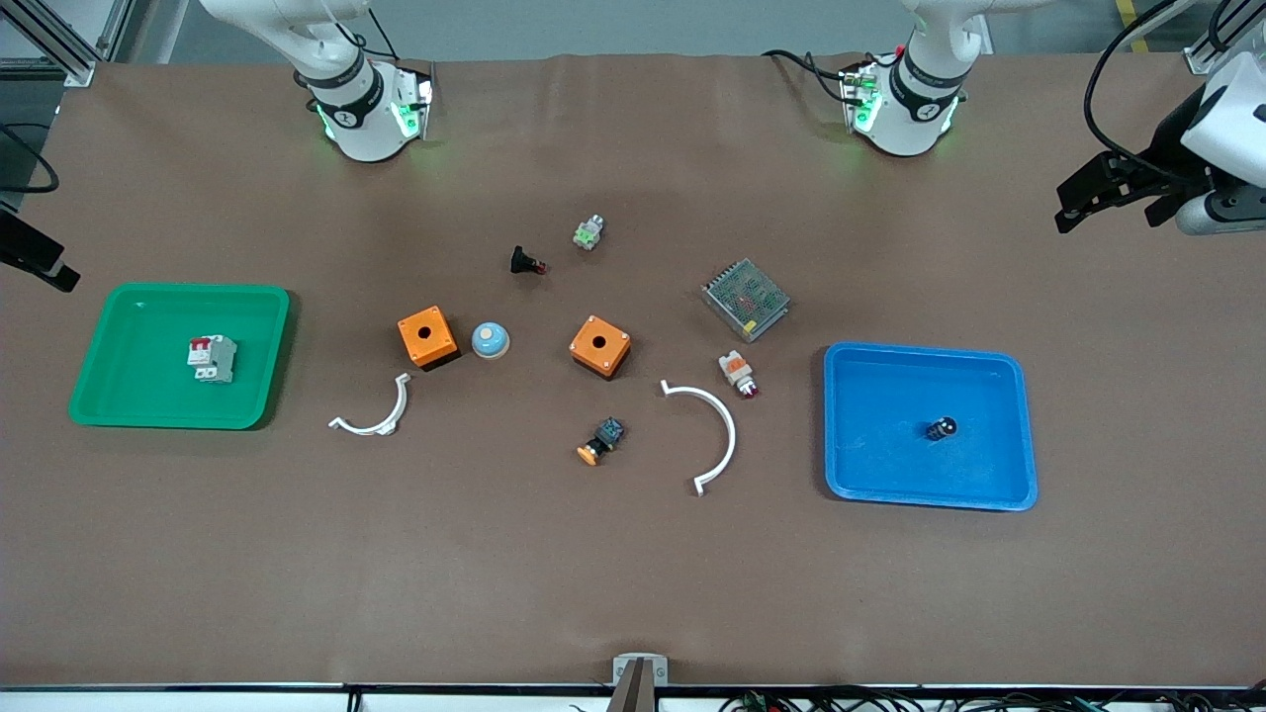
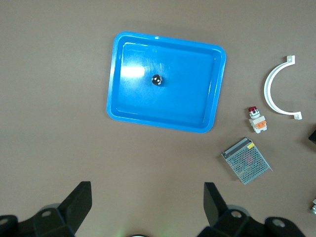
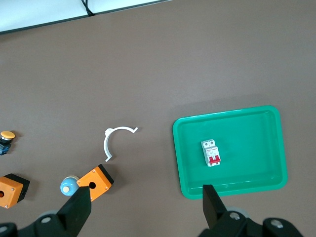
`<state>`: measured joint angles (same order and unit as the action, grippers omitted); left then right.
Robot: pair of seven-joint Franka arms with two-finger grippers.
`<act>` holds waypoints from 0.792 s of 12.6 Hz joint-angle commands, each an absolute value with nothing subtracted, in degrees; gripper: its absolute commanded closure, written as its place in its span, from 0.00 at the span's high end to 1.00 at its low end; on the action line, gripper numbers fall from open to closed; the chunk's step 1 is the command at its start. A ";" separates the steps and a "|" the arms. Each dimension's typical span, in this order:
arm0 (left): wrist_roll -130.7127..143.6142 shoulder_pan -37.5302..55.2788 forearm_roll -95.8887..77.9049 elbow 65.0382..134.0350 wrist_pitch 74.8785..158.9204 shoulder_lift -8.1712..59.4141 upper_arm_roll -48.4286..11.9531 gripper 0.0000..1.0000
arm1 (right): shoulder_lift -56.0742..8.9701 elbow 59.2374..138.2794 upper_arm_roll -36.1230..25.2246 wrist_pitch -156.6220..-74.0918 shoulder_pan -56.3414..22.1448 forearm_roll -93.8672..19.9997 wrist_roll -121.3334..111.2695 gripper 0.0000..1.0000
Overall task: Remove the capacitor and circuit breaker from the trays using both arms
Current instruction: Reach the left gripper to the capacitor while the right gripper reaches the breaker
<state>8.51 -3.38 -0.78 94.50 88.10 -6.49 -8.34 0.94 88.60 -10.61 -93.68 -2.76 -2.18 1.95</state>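
The capacitor (image 1: 942,428), a tiny black cylinder with a silvery end, lies inside the blue tray (image 1: 930,499) toward the left arm's end of the table. The left wrist view shows the capacitor (image 2: 157,79) in that blue tray (image 2: 158,121). The light-grey breaker (image 1: 212,357) with its red switch rests in the green tray (image 1: 168,417) at the right arm's end. In the right wrist view the breaker (image 3: 212,153) sits mid-tray (image 3: 227,192). My left gripper (image 2: 147,190) hangs open and empty, high up at the table's end (image 1: 1108,198). My right gripper (image 3: 145,195) is open and empty too, at the other end (image 1: 40,259).
Between the trays lie two orange boxes (image 1: 427,336) (image 1: 600,345), two white curved clips (image 1: 376,415) (image 1: 714,435), a mesh-covered metal unit (image 1: 746,299), a blue dome button (image 1: 490,340), an orange-capped switch (image 1: 601,441), a white-orange part (image 1: 739,374), a black red-tipped part (image 1: 526,262) and a small green part (image 1: 589,232).
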 commanded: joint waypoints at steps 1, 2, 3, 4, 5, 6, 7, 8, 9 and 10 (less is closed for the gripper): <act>8.17 -3.16 0.17 92.81 86.75 -5.71 -8.35 1.00 | 1.49 88.77 -10.90 -93.25 -3.43 -1.14 2.11 1.00; 8.17 -3.25 0.18 92.81 86.75 -5.36 -8.35 1.00 | 1.49 88.77 -10.90 -92.99 -3.43 -1.14 2.11 1.00; 8.17 -3.43 0.44 92.46 86.75 -4.93 -8.35 1.00 | 1.49 88.77 -10.90 -92.99 -3.43 -1.14 2.11 1.00; 8.09 -3.34 1.74 91.33 86.75 -3.62 -8.44 1.00 | 1.49 88.77 -10.90 -92.47 -3.43 -1.14 2.28 1.00; 8.00 -3.34 2.80 90.10 86.75 -1.52 -8.44 1.00 | 1.32 88.77 -10.90 -91.16 -3.34 -1.06 2.20 1.00; 7.91 -3.34 2.81 90.09 86.75 -0.10 -8.52 1.00 | 0.62 89.03 -10.99 -89.58 -2.99 -1.05 1.85 1.00; 7.39 -3.34 2.81 91.65 87.01 1.65 -8.53 1.00 | -0.43 89.21 -11.16 -87.73 -2.64 -0.97 1.58 1.00; 7.64 -3.34 2.81 93.41 88.93 2.89 -8.44 1.00 | -1.66 90.08 -11.25 -87.72 -2.38 -0.62 0.62 1.00; 7.73 -3.34 2.81 95.78 93.03 4.03 -8.44 1.00 | -2.45 91.31 -11.25 -88.24 -2.03 0.43 -0.69 1.00; 7.82 -3.60 2.81 99.02 98.04 4.48 -8.35 1.00 | -3.50 92.88 -11.25 -89.72 -1.59 0.96 -1.75 1.00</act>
<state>8.20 -3.40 1.87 95.12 92.00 2.91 -8.32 -1.30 91.01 -11.24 -88.35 -2.45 -0.77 0.51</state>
